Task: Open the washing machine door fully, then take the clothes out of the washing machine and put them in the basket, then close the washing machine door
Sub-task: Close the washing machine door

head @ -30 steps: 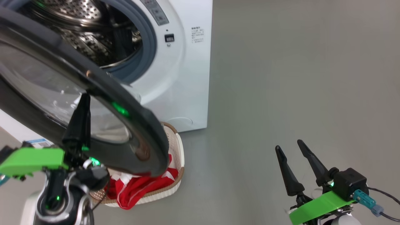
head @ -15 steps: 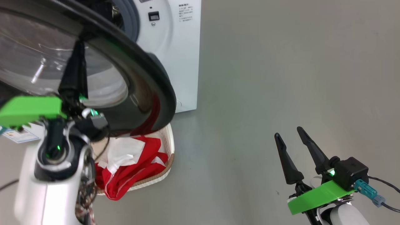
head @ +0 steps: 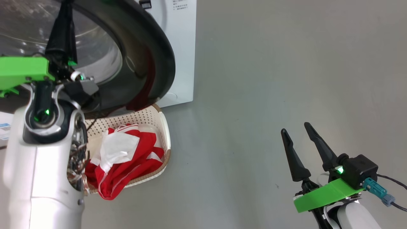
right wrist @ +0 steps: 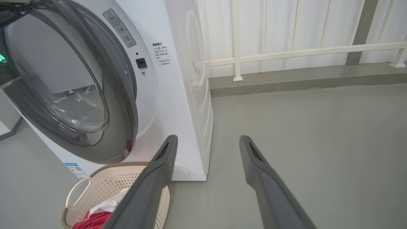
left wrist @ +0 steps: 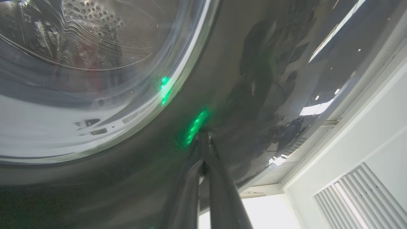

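Left gripper (left wrist: 203,136), fingers closed, touches the washing machine door (head: 149,63) upper left; right gripper (head: 295,127) gapes over open floor (head: 270,79); 1 basket (head: 165,140).

A smooth grey floor (head: 270,79) carries everything. To the left of the right hand (head: 295,127), and farther out than its fingertips, the washing machine (head: 181,63) stands flat on the floor, its white corner meeting the grey. Nearer, beneath the left hand (head: 65,12) and well to the left of the right hand, the basket (head: 163,127) sits on the floor just in front of the machine's base. The clothes (head: 127,159) in it droop over its near rim; whether the red cloth reaches the floor cannot be told. Straight ahead of the right hand, bare floor runs to a low grey kerb (right wrist: 302,79), on which the foot of a white railing (right wrist: 286,52) stands.
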